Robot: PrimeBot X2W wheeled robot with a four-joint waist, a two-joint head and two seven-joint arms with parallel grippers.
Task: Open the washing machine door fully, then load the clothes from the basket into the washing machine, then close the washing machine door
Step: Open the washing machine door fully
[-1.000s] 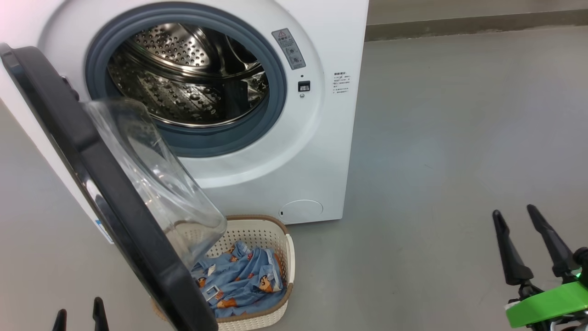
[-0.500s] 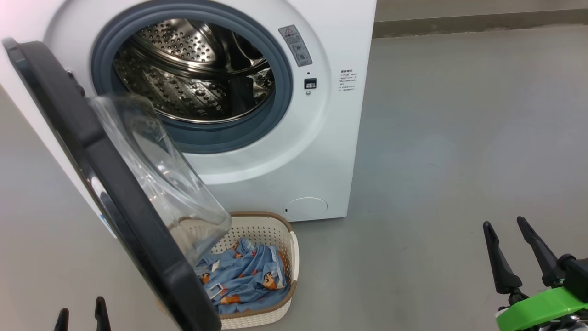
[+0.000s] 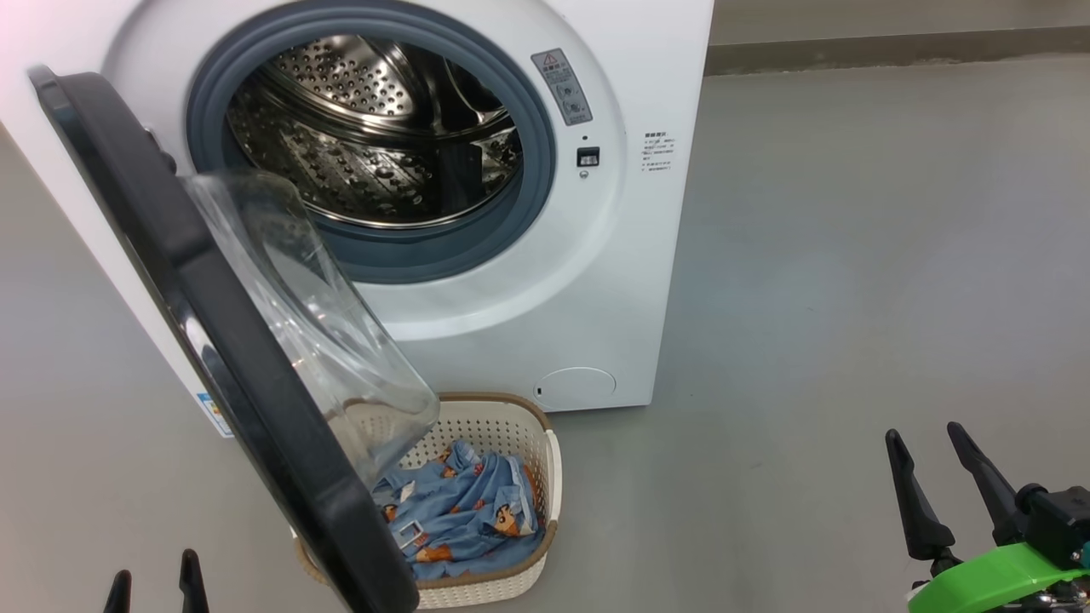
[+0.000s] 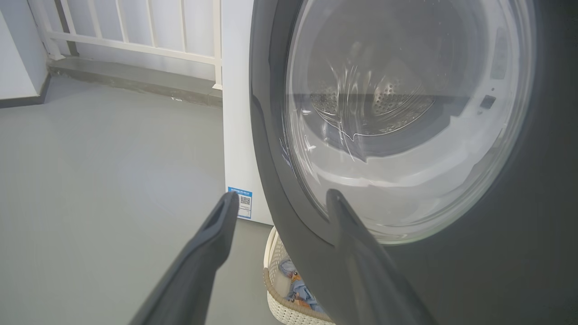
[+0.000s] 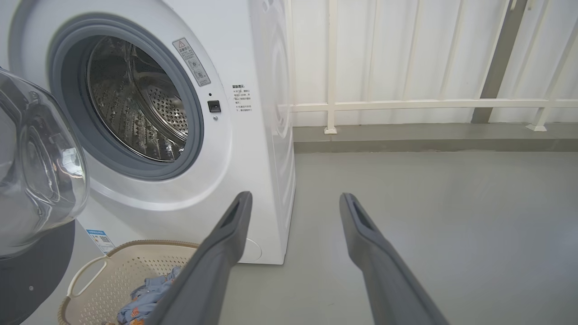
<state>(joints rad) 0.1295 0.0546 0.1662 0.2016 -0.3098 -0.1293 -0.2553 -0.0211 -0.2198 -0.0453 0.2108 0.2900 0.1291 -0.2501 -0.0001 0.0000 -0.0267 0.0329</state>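
I'm judging the black-rimmed round glass door point(image 3: 170, 255) only partly open; blue bear-print clothes point(image 3: 464, 511) are lying unloaded in the cream perforated basket point(image 3: 552, 485); left gripper point(image 4: 283, 195), right gripper point(image 3: 922, 432) gaping empty

Glossy black-rimmed glass washing machine door point(image 3: 230, 340), perforated plastic basket point(image 3: 545, 477)

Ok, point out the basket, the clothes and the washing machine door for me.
basket point(image 3: 494, 426): head view, on its perforated back wall.
clothes point(image 3: 464, 515): head view, middle of the blue fabric.
washing machine door point(image 3: 170, 255): head view, on its black rim.
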